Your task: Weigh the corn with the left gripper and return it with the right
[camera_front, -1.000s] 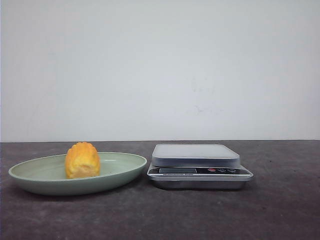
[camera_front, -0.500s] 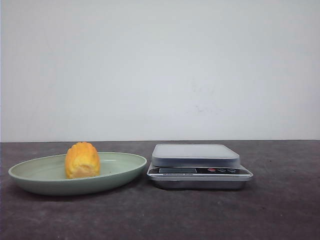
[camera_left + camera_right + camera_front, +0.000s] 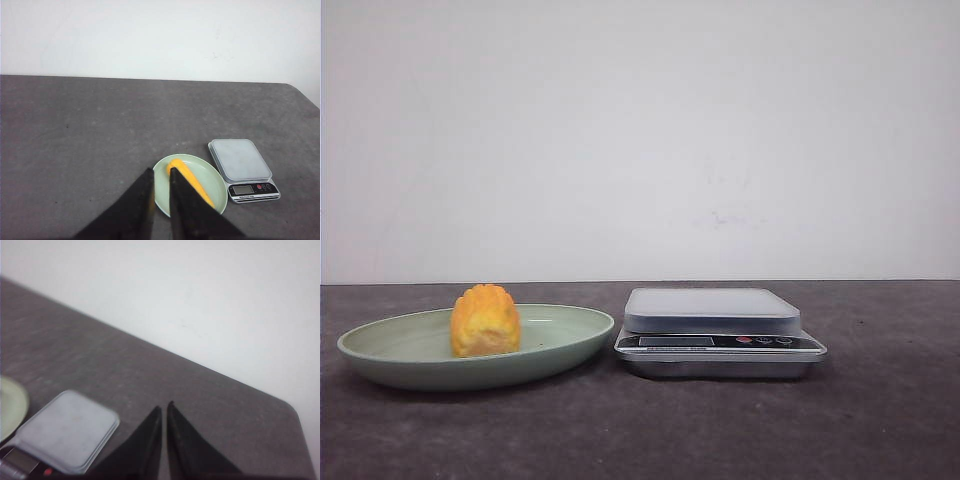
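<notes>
The corn [image 3: 485, 320], a long yellow-orange cob, lies across the middle of the green plate [image 3: 570, 345]. The grey kitchen scale [image 3: 712, 310] stands right beside the plate, with nothing on its platform. Neither gripper shows in the front view. In the left wrist view my left gripper [image 3: 160, 170] hangs high over the table, jaws close together with a narrow gap and holding nothing. The corn [image 3: 181, 171] is partly hidden behind one finger. My right gripper [image 3: 164, 406] is shut and empty, high above the table beside the scale [image 3: 65, 432].
The dark grey table [image 3: 880, 420] ends at a white wall behind. Its far right corner shows in the right wrist view [image 3: 290, 415]. The plate's rim shows at that view's edge [image 3: 7, 405].
</notes>
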Controlling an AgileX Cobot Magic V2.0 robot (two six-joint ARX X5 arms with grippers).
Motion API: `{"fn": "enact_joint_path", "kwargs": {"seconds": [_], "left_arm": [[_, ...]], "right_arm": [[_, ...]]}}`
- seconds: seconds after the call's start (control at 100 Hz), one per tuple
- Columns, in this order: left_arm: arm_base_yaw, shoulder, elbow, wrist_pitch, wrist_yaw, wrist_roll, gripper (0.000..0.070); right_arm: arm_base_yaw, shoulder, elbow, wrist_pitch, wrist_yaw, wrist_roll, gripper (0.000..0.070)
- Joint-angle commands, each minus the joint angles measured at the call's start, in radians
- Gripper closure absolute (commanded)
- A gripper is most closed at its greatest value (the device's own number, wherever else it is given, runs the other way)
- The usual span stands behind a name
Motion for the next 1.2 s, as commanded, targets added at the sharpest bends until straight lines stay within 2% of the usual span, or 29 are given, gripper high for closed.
{"fn": "enact_joint_path", "kwargs": {"seconds": [0.0, 0.12, 0.23, 0.35, 0.62, 0.78, 0.88, 1.19], "left_arm": [[-0.005, 0.011, 0.017, -0.025, -0.001, -0.003, 0.0689], [-0.005, 0.011, 0.017, -0.025, -0.001, -0.003, 0.0689], [-0.005, 0.011, 0.017, -0.025, -0.001, -0.003, 0.0689], [-0.005, 0.011, 0.017, -0.025, -0.001, -0.003, 0.0689], [-0.005, 0.011, 0.017, -0.025, -0.001, -0.003, 0.0689], [-0.005, 0.011, 0.017, -0.025, -0.001, -0.003, 0.0689], [-0.005, 0.011, 0.017, -0.025, -0.001, -0.003, 0.0689], [-0.005, 0.011, 0.017, -0.025, -0.001, -0.003, 0.0689]], "right_arm": [[-0.099, -0.043, -0.111, 0.128, -0.082, 0.016, 0.0689], [-0.289, -0.153, -0.336, 0.307, -0.271, 0.069, 0.0690], [-0.439, -0.251, -0.514, 0.398, -0.438, 0.138, 0.0690], [-0.560, -0.341, -0.660, 0.450, -0.548, 0.149, 0.0689], [-0.673, -0.471, -0.829, 0.484, -0.560, 0.055, 0.0690], [-0.701, -0.510, -0.916, 0.575, -0.507, 0.058, 0.0690], [-0.709, -0.509, -0.952, 0.625, -0.507, 0.069, 0.0690], [-0.710, -0.509, -0.956, 0.509, -0.508, 0.098, 0.0690]]}}
